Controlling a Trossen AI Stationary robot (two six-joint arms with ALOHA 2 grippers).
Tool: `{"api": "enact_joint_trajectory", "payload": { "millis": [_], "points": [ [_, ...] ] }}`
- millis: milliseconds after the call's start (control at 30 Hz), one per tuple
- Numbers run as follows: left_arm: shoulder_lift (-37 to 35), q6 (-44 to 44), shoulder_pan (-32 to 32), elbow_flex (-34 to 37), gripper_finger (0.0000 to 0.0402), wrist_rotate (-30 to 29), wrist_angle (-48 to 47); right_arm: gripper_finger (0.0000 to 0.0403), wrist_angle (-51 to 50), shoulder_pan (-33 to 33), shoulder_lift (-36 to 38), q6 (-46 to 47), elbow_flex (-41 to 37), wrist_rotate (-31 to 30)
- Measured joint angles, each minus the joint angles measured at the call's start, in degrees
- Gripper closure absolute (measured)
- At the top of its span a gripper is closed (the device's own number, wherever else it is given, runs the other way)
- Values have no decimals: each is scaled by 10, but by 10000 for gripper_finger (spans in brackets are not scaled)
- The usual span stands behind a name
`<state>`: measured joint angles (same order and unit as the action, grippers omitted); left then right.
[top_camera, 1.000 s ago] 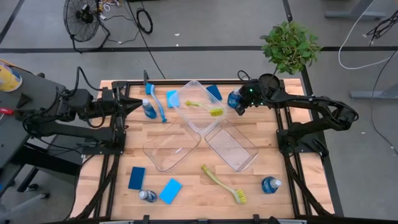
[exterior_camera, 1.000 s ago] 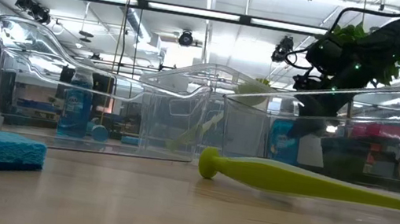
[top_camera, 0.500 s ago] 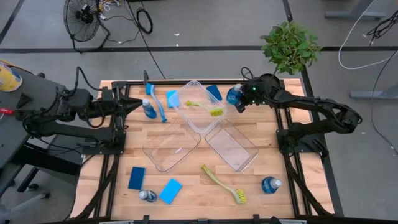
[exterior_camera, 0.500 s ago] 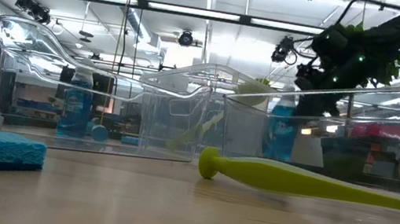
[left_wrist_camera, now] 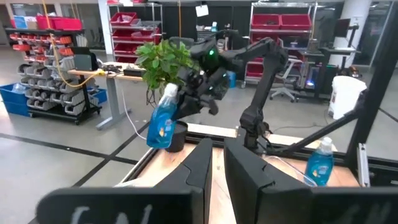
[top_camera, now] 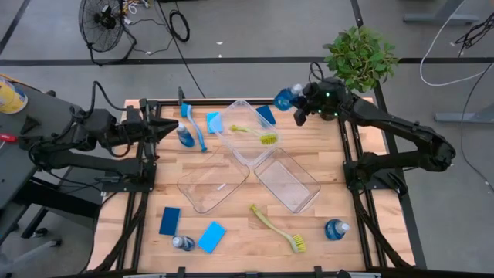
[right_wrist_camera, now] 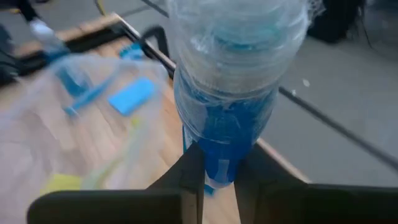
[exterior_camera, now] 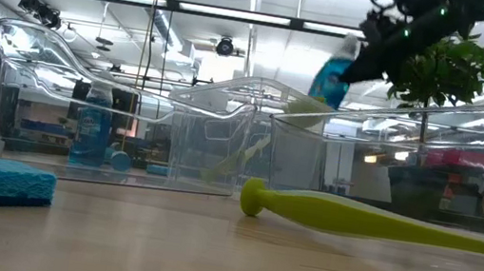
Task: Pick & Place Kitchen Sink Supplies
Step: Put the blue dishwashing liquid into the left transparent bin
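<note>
A small clear bottle of blue liquid (top_camera: pixel 285 98) (exterior_camera: pixel 331 78) (left_wrist_camera: pixel 161 122) hangs in the air over the table's far edge, right of the middle. My right gripper (top_camera: pixel 299 103) (right_wrist_camera: pixel 217 177) is shut on it. My left gripper (top_camera: pixel 173 130) (left_wrist_camera: pixel 217 168) stands level at the table's far left and points right, shut on nothing. Just ahead of it are a second bottle (top_camera: pixel 185 136), a blue brush (top_camera: pixel 197 127) and a light-blue sponge (top_camera: pixel 214 121). A yellow-green brush (top_camera: pixel 255 134) lies inside the far clear bin (top_camera: pixel 234 108). My right gripper pinches the bottle's body (right_wrist_camera: pixel 214 155) between its two fingers (right_wrist_camera: pixel 190 177), on two opposite sides. It comes from the table's right, slanting a little downward. The bottle is lifted clear of the table and tilted, its white cap (exterior_camera: pixel 348 44) uppermost.
Two more clear bins (top_camera: pixel 202 202) (top_camera: pixel 309 202) stand at mid table. A dark-blue sponge (top_camera: pixel 265 114) lies at the far edge. Near the front lie a yellow-green brush (top_camera: pixel 278 229), two bottles (top_camera: pixel 336 228) (top_camera: pixel 182 242) and two sponges (top_camera: pixel 170 220) (top_camera: pixel 212 236). A potted plant (top_camera: pixel 359 58) stands beyond the far right corner.
My right gripper has risen from the table's far right, keeping hold of the bottle. The bottle stood upright on the table and now hangs clear and tilted, shifted slightly toward the far edge.
</note>
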<state>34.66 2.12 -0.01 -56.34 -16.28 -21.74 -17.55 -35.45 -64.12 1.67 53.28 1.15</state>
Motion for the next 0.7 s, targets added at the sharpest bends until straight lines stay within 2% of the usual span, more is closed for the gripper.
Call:
{"api": "enact_joint_trajectory", "payload": {
  "millis": [233, 500, 700],
  "points": [
    [40, -43, 0, 0, 353, -10, 65, 352, -39, 38, 0, -10, 86, 28],
    [80, -43, 0, 0, 350, -31, 91, 352, -40, 101, -8, 24, 129, 32],
    [90, -22, 0, 0, 306, -33, 112, 352, -19, 153, -35, 47, 136, 35]
  ]
}}
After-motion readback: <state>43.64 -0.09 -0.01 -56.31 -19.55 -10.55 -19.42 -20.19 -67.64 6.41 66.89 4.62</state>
